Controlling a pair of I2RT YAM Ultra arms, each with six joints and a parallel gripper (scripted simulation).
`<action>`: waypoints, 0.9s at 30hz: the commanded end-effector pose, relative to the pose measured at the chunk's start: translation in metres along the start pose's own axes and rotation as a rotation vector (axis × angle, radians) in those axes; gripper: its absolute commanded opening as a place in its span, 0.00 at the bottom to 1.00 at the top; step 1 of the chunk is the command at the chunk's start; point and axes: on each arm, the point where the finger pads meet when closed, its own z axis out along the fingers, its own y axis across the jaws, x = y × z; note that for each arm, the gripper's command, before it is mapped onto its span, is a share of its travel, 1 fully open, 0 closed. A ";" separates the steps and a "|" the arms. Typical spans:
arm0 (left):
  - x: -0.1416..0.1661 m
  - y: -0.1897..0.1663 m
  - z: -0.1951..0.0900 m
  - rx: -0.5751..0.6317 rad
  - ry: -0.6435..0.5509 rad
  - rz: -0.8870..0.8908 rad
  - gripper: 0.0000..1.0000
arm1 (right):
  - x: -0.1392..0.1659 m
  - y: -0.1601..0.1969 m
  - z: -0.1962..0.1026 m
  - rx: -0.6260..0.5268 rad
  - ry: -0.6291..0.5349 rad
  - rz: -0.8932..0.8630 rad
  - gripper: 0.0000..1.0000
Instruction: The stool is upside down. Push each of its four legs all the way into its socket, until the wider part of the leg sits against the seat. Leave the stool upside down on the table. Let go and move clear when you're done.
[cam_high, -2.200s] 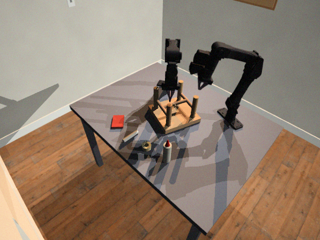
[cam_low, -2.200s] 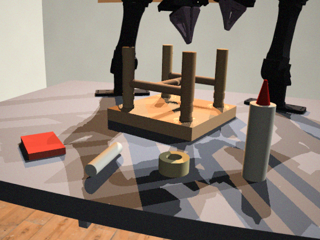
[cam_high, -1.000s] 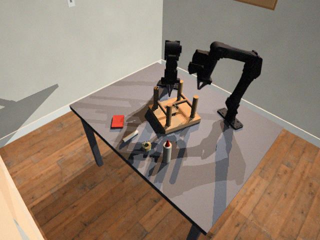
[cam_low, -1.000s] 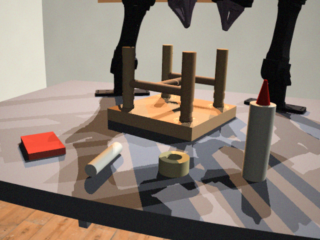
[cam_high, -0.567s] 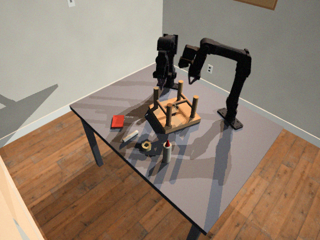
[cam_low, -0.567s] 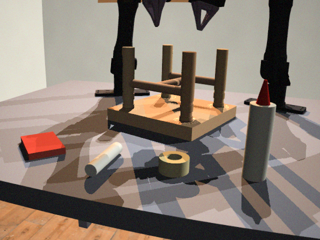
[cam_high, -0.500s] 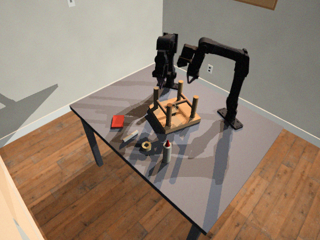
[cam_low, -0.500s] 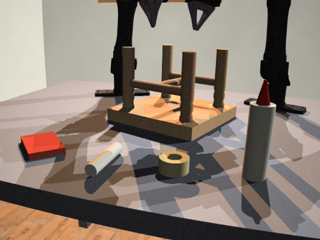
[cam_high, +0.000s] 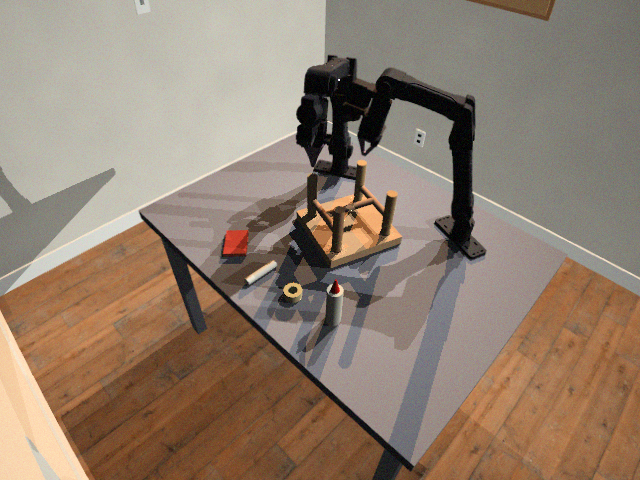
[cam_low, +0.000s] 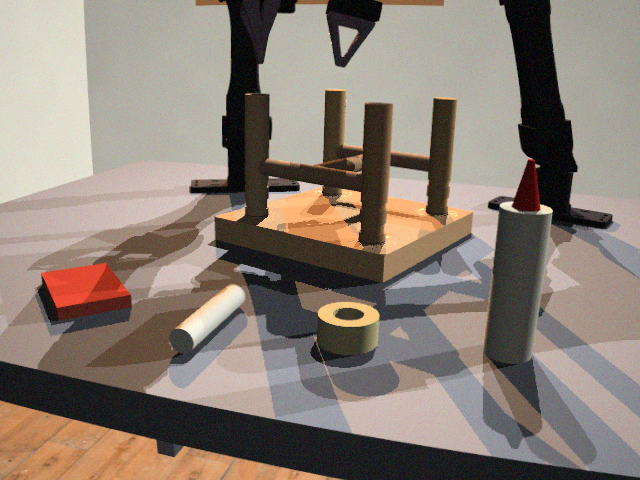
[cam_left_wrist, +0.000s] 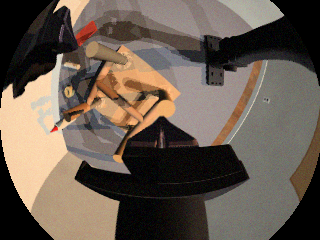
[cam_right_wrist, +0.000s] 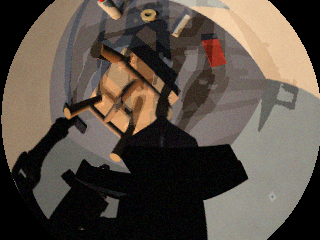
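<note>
Watching from my remote post, I see the red block (cam_high: 236, 242) (cam_low: 85, 289) (cam_left_wrist: 86, 33) (cam_right_wrist: 214, 52) and white cylinder (cam_high: 261, 272) (cam_low: 207, 317) (cam_left_wrist: 72, 65) (cam_right_wrist: 181, 26) left of the upside-down stool (cam_high: 364, 248) (cam_low: 305, 253) (cam_left_wrist: 150, 82) (cam_right_wrist: 112, 80), my right claw (cam_high: 313, 163) (cam_low: 261, 60) (cam_right_wrist: 161, 119) closed and empty above its left leg. My left claw (cam_high: 366, 152) (cam_low: 341, 65) (cam_left_wrist: 161, 119), also closed on nothing, hangs over the stool's rear leg; the tape roll (cam_high: 293, 299) (cam_low: 347, 338) (cam_left_wrist: 67, 91) (cam_right_wrist: 143, 15) sits before it, the glue bottle (cam_high: 333, 307) (cam_low: 518, 284) (cam_right_wrist: 110, 10) front-right on the surface (cam_high: 465, 330) (cam_low: 93, 356).
</note>
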 end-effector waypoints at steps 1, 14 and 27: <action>-0.009 -0.003 -0.017 -0.006 -0.061 0.016 0.00 | 0.003 -0.006 -0.004 0.007 -0.022 0.004 0.00; -0.004 -0.005 0.001 0.005 -0.046 0.016 0.00 | 0.008 -0.006 -0.011 0.009 -0.012 0.009 0.00; -0.001 -0.006 0.018 -0.001 -0.045 0.023 0.00 | 0.008 -0.006 -0.011 0.009 -0.012 0.009 0.00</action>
